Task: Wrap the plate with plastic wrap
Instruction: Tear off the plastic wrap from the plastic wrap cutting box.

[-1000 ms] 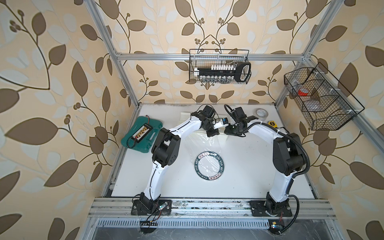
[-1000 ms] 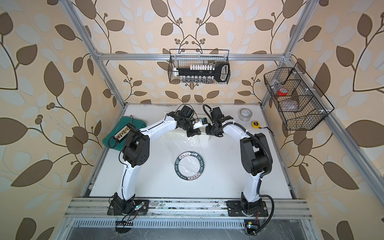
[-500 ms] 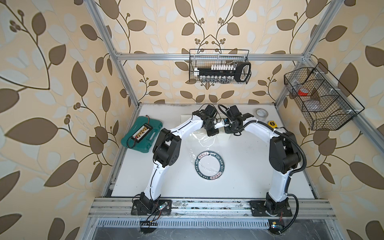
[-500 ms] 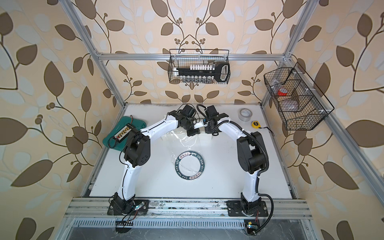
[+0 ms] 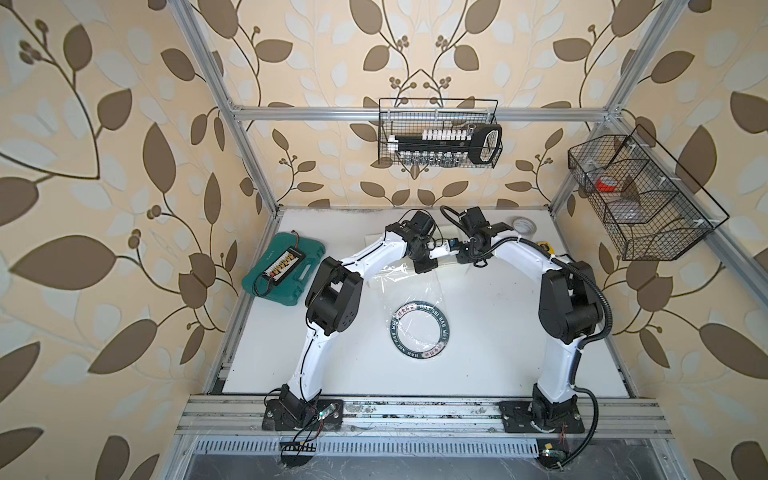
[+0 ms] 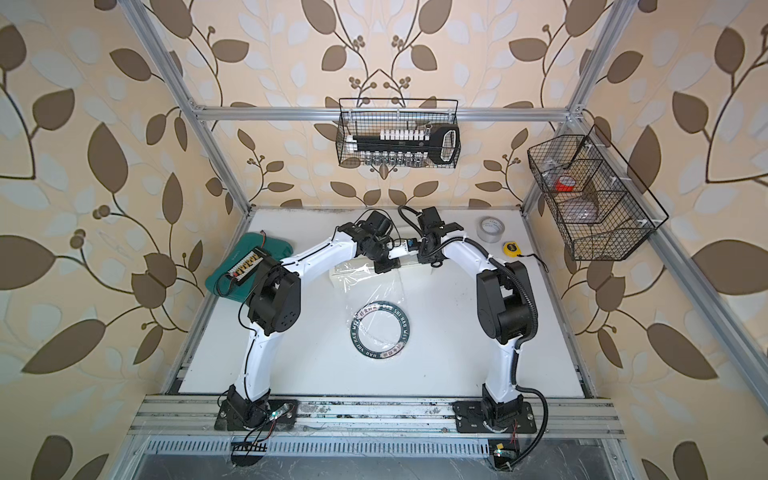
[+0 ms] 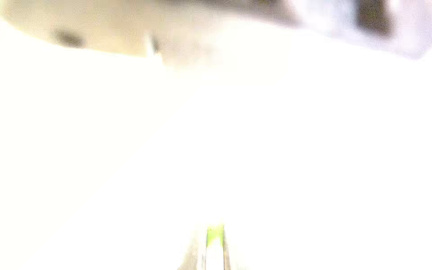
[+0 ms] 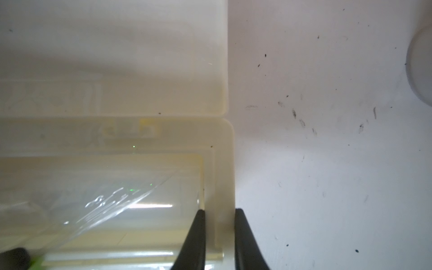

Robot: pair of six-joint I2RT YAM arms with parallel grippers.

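Right gripper point(image 8: 218, 233) pinches the box point(image 8: 117, 93) by its end wall; left gripper point(image 5: 424, 268), closed, sits over the box; wrap point(image 5: 413, 289) trails onto the plate point(image 5: 420, 354).

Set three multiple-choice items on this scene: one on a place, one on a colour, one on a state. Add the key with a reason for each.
1. Where is the green case?
A. at the left edge of the table
B. in a wall basket
C. between the arm bases

2. What colour is the rim of the plate?
A. red
B. yellow
C. dark green-black

3. How is the right claw?
A. wide open in the air
B. closed on the end wall of the dispenser box
C. holding a tape roll

Key:
1 A: both top views show it lying by the left frame rail.
2 C: the ring around the white centre is dark with white lettering.
3 B: the right wrist view shows a finger on each side of that wall.
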